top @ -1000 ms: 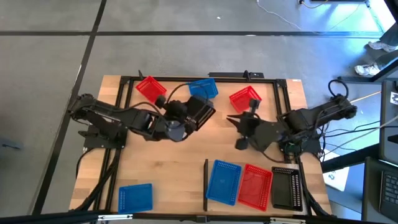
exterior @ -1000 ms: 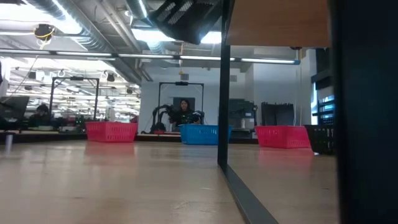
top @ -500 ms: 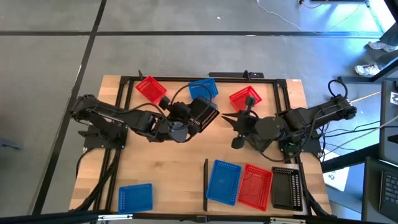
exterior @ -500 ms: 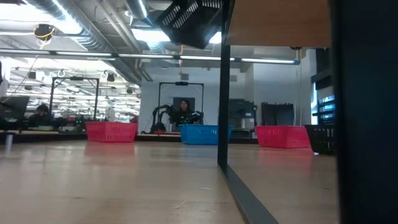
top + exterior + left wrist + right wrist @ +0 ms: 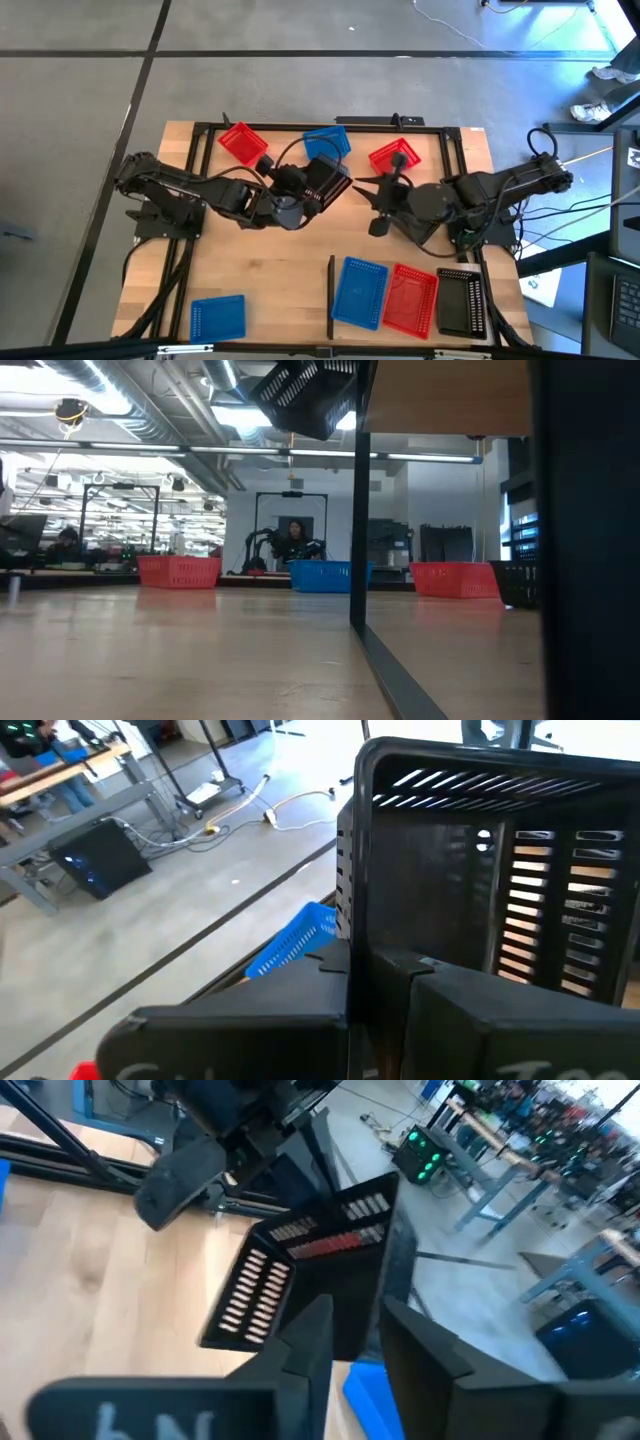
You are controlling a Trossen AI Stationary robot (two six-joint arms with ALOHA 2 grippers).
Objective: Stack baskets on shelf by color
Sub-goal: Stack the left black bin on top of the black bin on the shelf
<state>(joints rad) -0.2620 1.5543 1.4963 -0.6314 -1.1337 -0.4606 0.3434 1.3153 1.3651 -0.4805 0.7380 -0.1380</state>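
**Handover nears over mid-table**

Arms have converged above the middle of the butcher-block wooden table (image 5: 260,270). Within the last second the right gripper (image 5: 373,207) has slid closer to the black latticed plastic basket (image 5: 328,180), which the left gripper (image 5: 385,980) clamps by one wall and carries tilted in the air, now a shade nearer its partner. The right gripper's fingers stand spread with nothing between them, and the raised basket's rim lies just ahead. That looks like preparation for a pass, so the black basket can travel on to the right-hand side.

The pale-wood shelf panel (image 5: 365,335) lies at the near right, behind a thin black bar (image 5: 331,295). It carries a blue basket (image 5: 362,292), a red basket (image 5: 410,298) and a second black basket (image 5: 462,302) side by side. Whether any of them is already a stack cannot be told.

Five baskets wait loose on the table: a red one (image 5: 243,143), a blue one (image 5: 328,140) and another red one (image 5: 394,157) along the far edge, a black one at the right, and a blue one (image 5: 217,316) at the near left. None holds any contents.
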